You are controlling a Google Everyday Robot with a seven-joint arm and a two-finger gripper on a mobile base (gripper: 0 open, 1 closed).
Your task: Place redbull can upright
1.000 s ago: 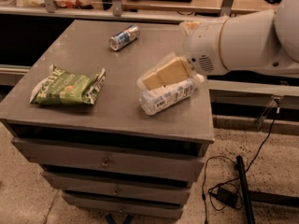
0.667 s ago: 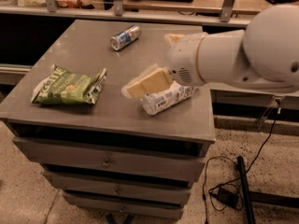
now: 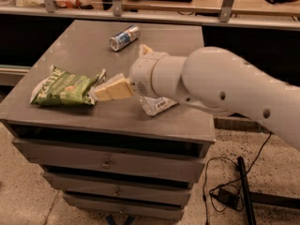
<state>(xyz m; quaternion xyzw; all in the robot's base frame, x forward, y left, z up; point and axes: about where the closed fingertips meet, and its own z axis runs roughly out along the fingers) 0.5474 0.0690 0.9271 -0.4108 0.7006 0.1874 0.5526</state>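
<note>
The can (image 3: 124, 37) lay on its side towards the far edge of the grey cabinet (image 3: 75, 50) top, its silver end facing front-left, so the job of standing it up had not begun. The gripper (image 3: 108, 90) hung low over the front part of the top, just beside the bag of chips (image 3: 65, 87) and well apart from the can; how its jaws stood could not be told, though nothing appeared to be held. The bulky white arm (image 3: 225, 88) passed over a clear plastic bottle (image 3: 159, 105) lying beneath it. The nearest risk was a brush with the wrong things: so close to the bag, the gripper could shove it towards the left edge, and the arm could set the bottle rolling. The can was the greater worry, because a round can on its side would roll at a glancing touch, perhaps off the back of the cabinet. A grip taken off-centre could also let it slip or tip as it was turned upright. On the green bag, large white letters seemed to read "Kettle". The can's and the bottle's labels were not legible.
</note>
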